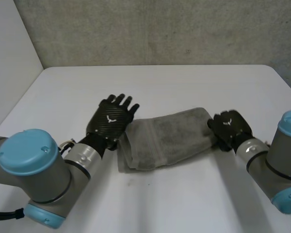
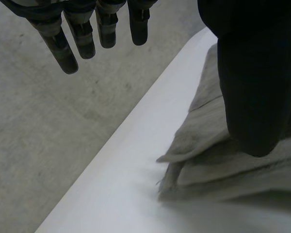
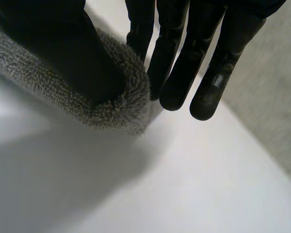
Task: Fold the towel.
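Because the grey towel (image 1: pixel 165 138) is soft terry cloth, I judge that it is light and limp. It will sag and bend wherever it is lifted, and it will not slip easily from the fingers, because the pile is rough. Nothing about it is fragile. It lies in the middle of the white surface (image 1: pixel 184 87), folded into a long band with several layers visible at its left end. It reaches from one hand to the other.

A good place to take hold is, in my opinion, at the short ends or the corners, with all layers pinched together so that the stack does not fall open.

The right hand (image 1: pixel 230 127) is at the right short end. In the right wrist view its thumb (image 3: pixel 63 53) presses on top of the rolled edge and its straight fingers (image 3: pixel 184 73) stand against the other side, so it appears to pinch this end.

The left hand (image 1: pixel 112 119) is at the left end, beside the layered corner. Its fingers (image 2: pixel 82 39) are straight and apart from the cloth, and its thumb hangs over the towel; it holds nothing.

Counted: one towel, two hands, one surface.
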